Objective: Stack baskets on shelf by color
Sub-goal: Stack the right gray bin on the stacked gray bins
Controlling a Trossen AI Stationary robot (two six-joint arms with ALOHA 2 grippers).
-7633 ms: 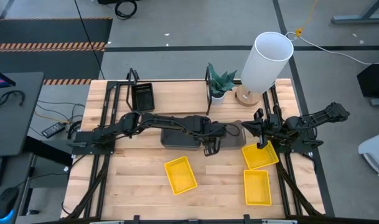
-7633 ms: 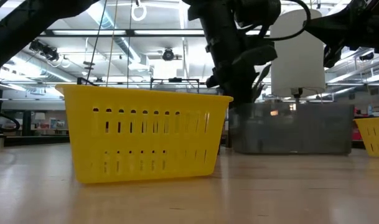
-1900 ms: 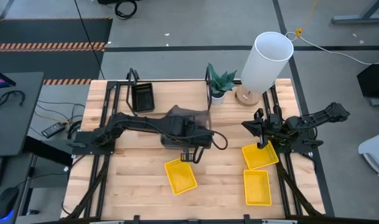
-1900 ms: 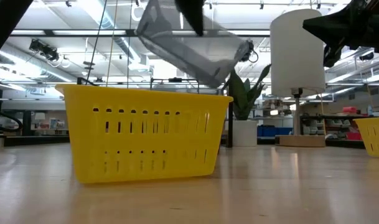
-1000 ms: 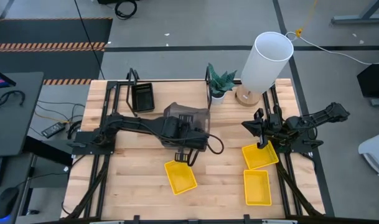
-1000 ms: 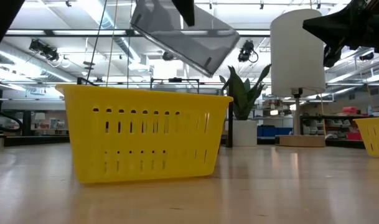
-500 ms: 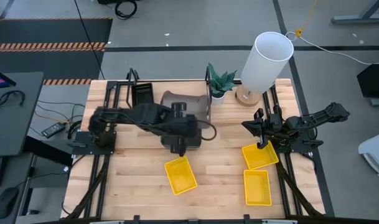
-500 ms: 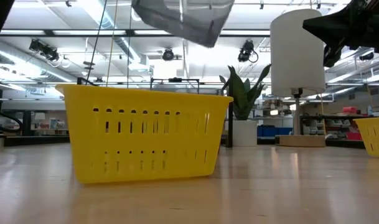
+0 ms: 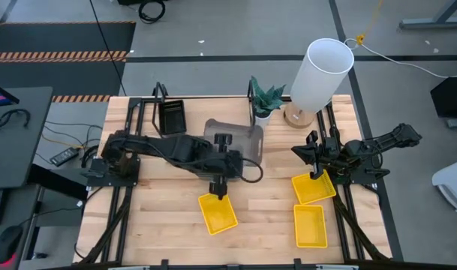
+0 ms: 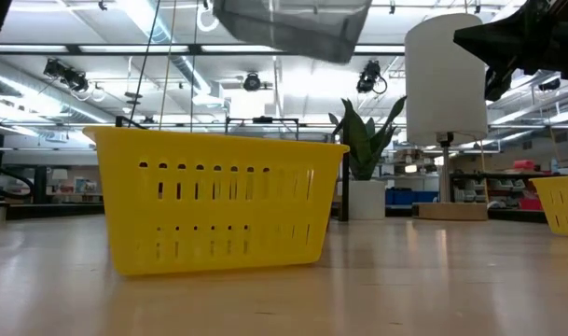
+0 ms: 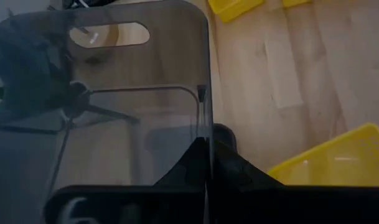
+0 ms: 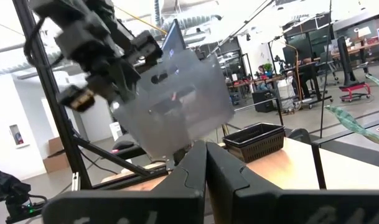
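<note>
The left gripper is up in the air over the middle of the table; its fingers are clamped on the rim of a grey basket; the grey basket hangs high, tilted, and touches nothing below it; in the low view it shows at the very top, above a yellow basket.

That yellow basket sits on the table just in front of the left gripper; two more yellow baskets are on the right side; one lies under the right arm, and the other lies nearer the front edge, just beside it.

The right gripper waits above the right side of the table, over the yellow basket there; its fingers are pressed together and hold nothing.

A black basket sits on the shelf at the back left; the shelf is a light plank with a thin black frame; a small plant in a white pot stands at the shelf's right end; a tall white lamp stands beside the plant.
</note>
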